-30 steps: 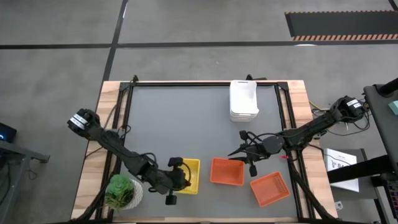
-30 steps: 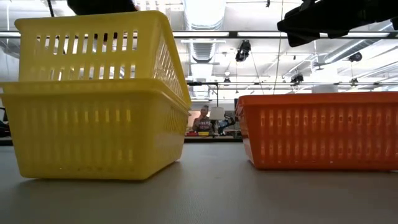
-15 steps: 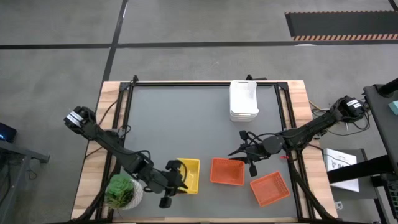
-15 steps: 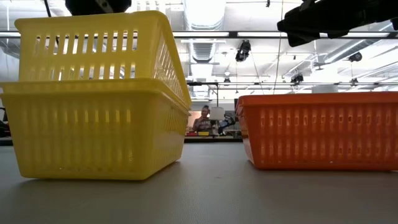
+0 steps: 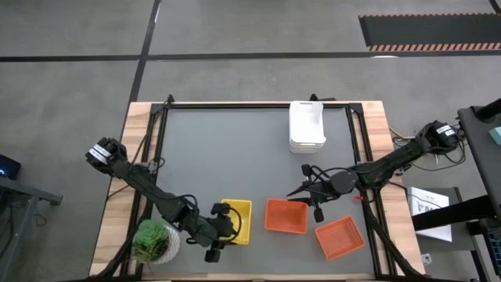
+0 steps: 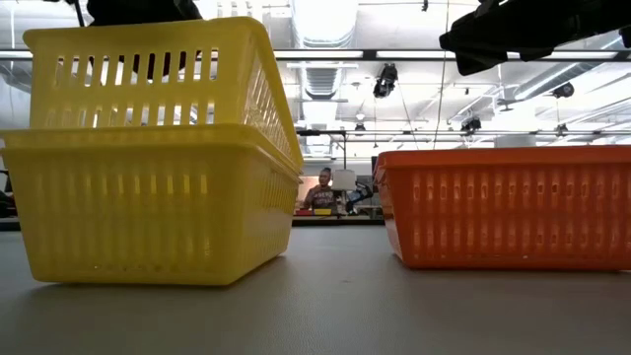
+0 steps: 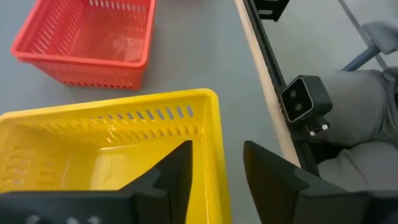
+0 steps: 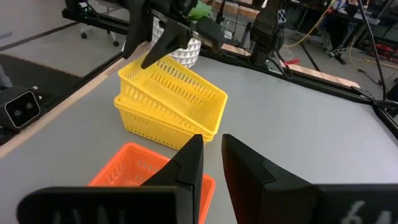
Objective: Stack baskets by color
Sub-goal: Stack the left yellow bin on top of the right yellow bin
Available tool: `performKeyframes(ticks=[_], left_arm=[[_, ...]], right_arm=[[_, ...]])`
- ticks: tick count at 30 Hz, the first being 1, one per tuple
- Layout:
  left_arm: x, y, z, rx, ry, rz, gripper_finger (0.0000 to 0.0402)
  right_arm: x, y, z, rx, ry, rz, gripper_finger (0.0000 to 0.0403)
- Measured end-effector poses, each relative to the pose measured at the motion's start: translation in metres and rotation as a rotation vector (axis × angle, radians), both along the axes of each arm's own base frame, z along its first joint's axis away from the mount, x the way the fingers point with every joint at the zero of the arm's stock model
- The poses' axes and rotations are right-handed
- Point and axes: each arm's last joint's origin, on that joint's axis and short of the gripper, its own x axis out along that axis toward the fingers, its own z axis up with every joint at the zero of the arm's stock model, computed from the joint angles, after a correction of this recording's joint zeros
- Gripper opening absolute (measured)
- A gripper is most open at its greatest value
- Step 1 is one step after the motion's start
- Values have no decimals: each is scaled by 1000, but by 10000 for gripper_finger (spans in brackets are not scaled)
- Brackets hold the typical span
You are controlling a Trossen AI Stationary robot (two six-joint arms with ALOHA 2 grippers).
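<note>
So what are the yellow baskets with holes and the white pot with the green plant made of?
The yellow mesh-sided baskets look like moulded plastic, slightly glossy: thin slotted walls, rolled rims. The white pot has a ridged pattern; ceramic or plastic, hard to tell. Its green plant could be real or fake.

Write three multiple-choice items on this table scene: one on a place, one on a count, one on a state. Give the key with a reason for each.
1. Where is the white basket stack?
A. at the table's far edge
B. beside the potted plant
C. between the orange baskets

2. How many orange baskets show in the high view?
A. one
B. two
C. four

3. How does the upper yellow basket sit?
A. tilted in the lower one
B. upside down
C. alone on the table

Key: 1 A, it lies at the far edge, apart from the plant. 2 B, one lies beside the yellow stack, another nearer the right edge. 3 A, the right wrist view shows it slanting.
</note>
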Motion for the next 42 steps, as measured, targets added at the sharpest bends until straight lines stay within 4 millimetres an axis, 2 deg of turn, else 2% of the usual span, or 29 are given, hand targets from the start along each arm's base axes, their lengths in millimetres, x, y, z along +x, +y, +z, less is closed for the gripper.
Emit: performKeyframes(ticks=[8, 13, 32, 37, 42], left_arm=[[-1, 1, -1, -8, 21, 12, 40], [-2, 1, -3, -7, 33, 11, 5], [-1, 3, 9, 188, -82, -34, 0], [-2, 4, 3, 83, -23, -30, 0], [1, 3, -5, 54, 5, -10, 3]], right_arm=[[0, 0, 0, -1, 0, 0, 52], [0, 0, 0, -2, 0, 1, 52], [0, 0, 0, -3, 0, 1, 52], [0, 0, 0, -3, 0, 1, 52], [0, 0, 0, -3, 0, 1, 52]])
